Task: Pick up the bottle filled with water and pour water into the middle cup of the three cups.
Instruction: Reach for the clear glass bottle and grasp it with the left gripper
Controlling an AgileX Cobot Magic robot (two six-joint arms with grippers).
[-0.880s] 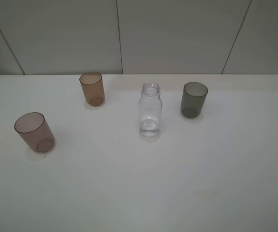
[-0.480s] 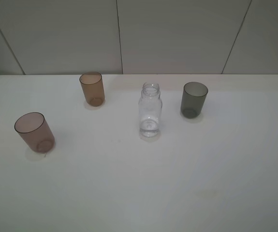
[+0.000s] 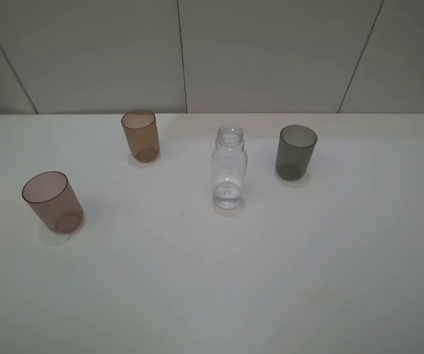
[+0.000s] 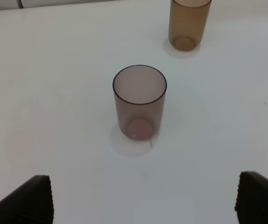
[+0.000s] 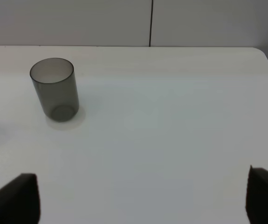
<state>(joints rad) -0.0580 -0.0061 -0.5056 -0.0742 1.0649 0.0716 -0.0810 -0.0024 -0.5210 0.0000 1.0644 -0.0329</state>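
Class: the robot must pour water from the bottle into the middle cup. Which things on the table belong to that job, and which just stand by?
For the job: bottle; amber middle cup.
Standing by: pinkish cup; dark grey cup.

Soft, even light falls from overhead on the white desk (image 3: 307,258), bright but not blown out, turning slightly greyer and warmer toward the near edge of the high view. Shadows are faint and short: a pale patch hugs the foot of the pinkish-mauve cup (image 4: 139,105) and of the dark grey cup (image 5: 54,89). The bottle (image 3: 228,169) carries small dull glints, no hard glare. All pictures are slightly soft. In the wrist views the dark tips of the left claw (image 4: 143,201) and right claw (image 5: 140,198) sit blurred, out of focus.
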